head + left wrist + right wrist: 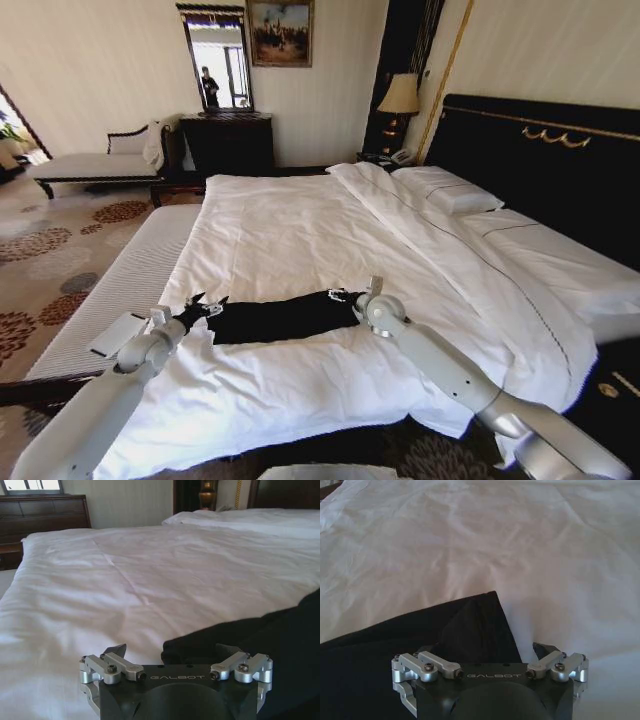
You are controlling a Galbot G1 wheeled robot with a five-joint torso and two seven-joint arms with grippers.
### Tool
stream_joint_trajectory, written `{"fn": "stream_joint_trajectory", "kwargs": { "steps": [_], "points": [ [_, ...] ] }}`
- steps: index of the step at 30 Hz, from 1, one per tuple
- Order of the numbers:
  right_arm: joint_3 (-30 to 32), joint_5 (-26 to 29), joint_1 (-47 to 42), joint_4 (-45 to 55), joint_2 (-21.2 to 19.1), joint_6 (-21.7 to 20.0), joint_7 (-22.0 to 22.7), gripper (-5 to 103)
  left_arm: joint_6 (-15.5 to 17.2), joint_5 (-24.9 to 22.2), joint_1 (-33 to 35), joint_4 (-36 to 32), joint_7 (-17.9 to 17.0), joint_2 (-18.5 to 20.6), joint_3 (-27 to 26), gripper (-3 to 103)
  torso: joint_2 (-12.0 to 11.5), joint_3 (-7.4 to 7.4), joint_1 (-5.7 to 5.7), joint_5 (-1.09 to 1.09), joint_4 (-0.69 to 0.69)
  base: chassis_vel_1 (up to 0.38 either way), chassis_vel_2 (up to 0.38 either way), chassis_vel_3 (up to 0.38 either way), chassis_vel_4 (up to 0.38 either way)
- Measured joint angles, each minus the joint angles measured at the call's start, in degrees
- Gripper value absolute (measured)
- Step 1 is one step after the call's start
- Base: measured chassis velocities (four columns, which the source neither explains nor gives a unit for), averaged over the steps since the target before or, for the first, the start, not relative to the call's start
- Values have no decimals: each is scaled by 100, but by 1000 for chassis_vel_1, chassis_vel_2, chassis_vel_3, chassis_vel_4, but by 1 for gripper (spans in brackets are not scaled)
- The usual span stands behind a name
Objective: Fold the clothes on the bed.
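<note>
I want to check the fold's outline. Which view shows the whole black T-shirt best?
The head view: the black T-shirt lies whole as a narrow band between both grippers. The left wrist view shows one dark end; the right wrist view shows a folded corner.

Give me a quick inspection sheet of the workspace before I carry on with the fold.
Surface: large bed with white duvet, wrinkled, dark headboard behind.
Job's things: black cotton T-shirt lying as a narrow strip across the duvet's near part.
Clutter: flat white item on the pale striped bench beside the bed; white pillows at the head.
End effectors: left end effector open at the shirt's left end; right end effector open at its right end, one finger over the fabric.
Cables: nothing seen.
Surroundings: patterned carpet, dark dresser with mirror, chaise longue, bedside lamp.
</note>
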Motion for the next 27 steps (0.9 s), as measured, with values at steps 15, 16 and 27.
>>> {"fn": "stream_joint_trajectory", "kwargs": {
  "steps": [15, 16, 27],
  "points": [
    [760, -455, -1071, 492, -371, 165, -192, 100, -1313, 609, 696, 349, 983, 117, -456, 100, 1, 0, -1, -1, -3, 0, 0, 0, 0],
    [830, -418, -1008, 492, -362, 268, -283, 100, -1358, 409, 639, 349, 983, 92, -517, 100, 1, 0, 0, -1, -4, 0, 0, 0, 0],
    [918, 303, -503, 72, -228, 287, -787, 100, -1457, -881, 230, 401, 1096, 88, -1114, 100, 1, 0, 0, -1, 1, 0, 0, 0, 0]
  ]
}}
